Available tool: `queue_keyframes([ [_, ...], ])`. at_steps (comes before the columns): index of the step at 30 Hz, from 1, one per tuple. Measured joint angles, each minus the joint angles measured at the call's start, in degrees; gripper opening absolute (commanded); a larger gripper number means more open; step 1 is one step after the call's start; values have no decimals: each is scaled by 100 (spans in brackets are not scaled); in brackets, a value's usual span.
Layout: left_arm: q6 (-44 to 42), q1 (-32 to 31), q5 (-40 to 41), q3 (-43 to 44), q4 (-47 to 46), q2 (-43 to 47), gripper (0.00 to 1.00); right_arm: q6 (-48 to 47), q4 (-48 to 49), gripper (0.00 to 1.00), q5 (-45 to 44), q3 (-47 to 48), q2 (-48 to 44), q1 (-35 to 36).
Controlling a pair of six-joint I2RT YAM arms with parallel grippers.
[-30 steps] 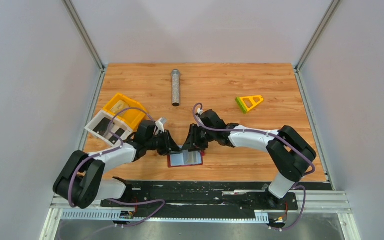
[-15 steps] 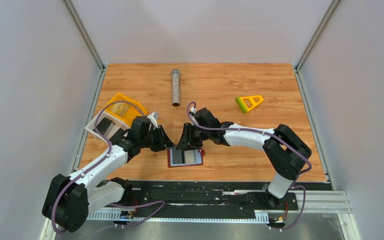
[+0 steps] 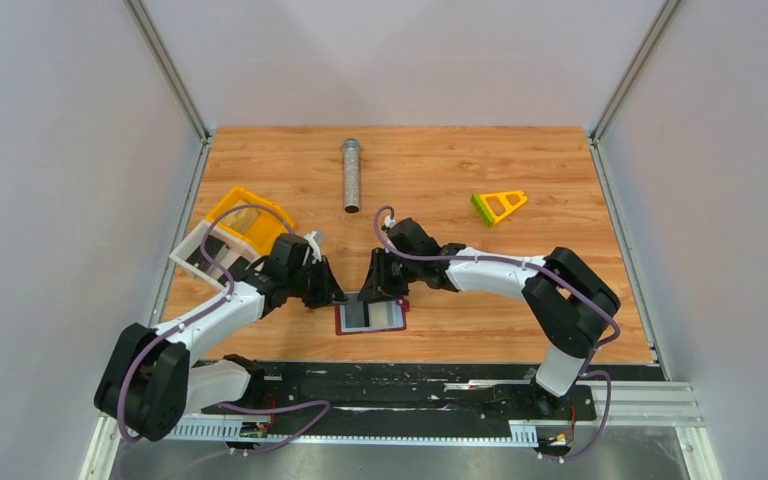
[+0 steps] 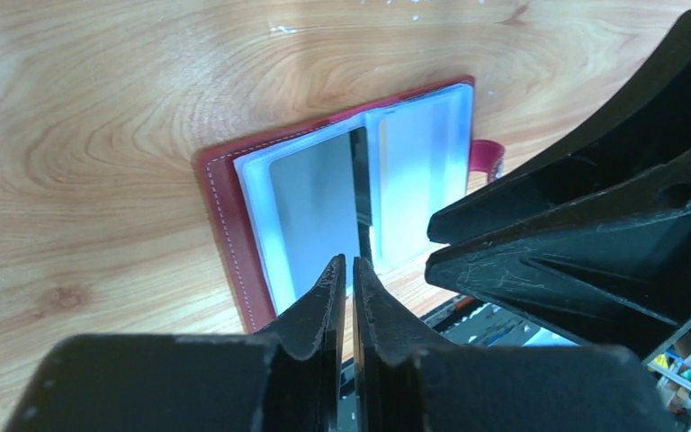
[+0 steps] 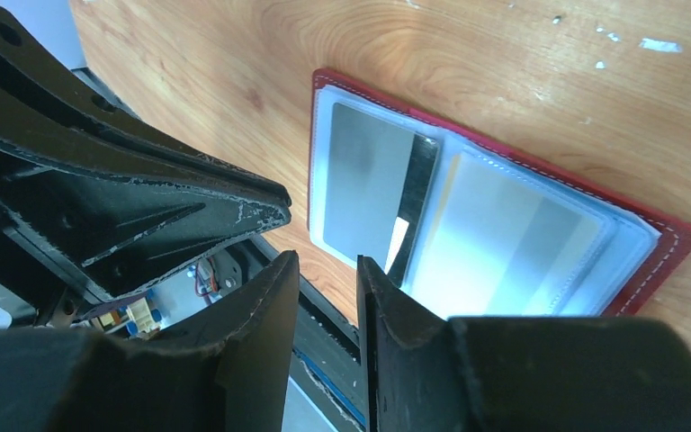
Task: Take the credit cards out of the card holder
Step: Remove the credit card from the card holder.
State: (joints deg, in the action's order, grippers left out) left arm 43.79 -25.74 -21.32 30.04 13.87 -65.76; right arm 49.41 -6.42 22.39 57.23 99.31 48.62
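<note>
Looking down from above, I had my left gripper (image 3: 332, 293) and my right gripper (image 3: 374, 293) almost tip to tip at the far edge of the card holder (image 3: 372, 318). It lay open and flat, pockets up, near the front edge of the wooden table (image 3: 520, 170).

Through my left wrist camera the card holder (image 4: 220, 220) showed its red cover and pale-blue pockets. A grey card (image 4: 310, 211) sat in one pocket, and a dark card (image 4: 358, 180) showed as a thin strip by the centre fold. My left gripper (image 4: 349, 266) had its fingers drawn almost together, tips where that strip ended. I could not tell whether they pinched anything.

Through my right wrist camera my right gripper (image 5: 324, 270) stood parted, with nothing in the gap, just above the holder's edge. The grey card (image 5: 364, 180) and dark card (image 5: 423, 175) sat in the card holder (image 5: 661, 236).
</note>
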Motion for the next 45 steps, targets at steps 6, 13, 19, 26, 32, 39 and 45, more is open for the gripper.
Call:
queue_keyframes([
  [6, -192, 0, 0, -31, -63, -352, 3, -17, -42, 31, -87, 4, 192, 0],
  [13, -267, 0, 59, -149, -160, -496, 2, -24, -72, 31, -133, 26, 404, 2],
  [19, -278, 0, 59, -354, -354, -636, 2, -28, -87, 31, -175, 26, 487, 2],
  [26, -275, 0, 2, -374, -511, -706, 2, -68, -98, 30, -256, 59, 538, 2],
  [32, -278, 0, 2, -376, -516, -708, 2, -83, -105, 30, -260, 92, 608, 2],
  [39, -278, 0, -15, -380, -603, -752, 2, -109, -101, 29, -262, 142, 704, 2],
  [45, -278, 2, -31, -387, -629, -772, 2, -157, -92, 25, -238, 177, 745, 2],
])
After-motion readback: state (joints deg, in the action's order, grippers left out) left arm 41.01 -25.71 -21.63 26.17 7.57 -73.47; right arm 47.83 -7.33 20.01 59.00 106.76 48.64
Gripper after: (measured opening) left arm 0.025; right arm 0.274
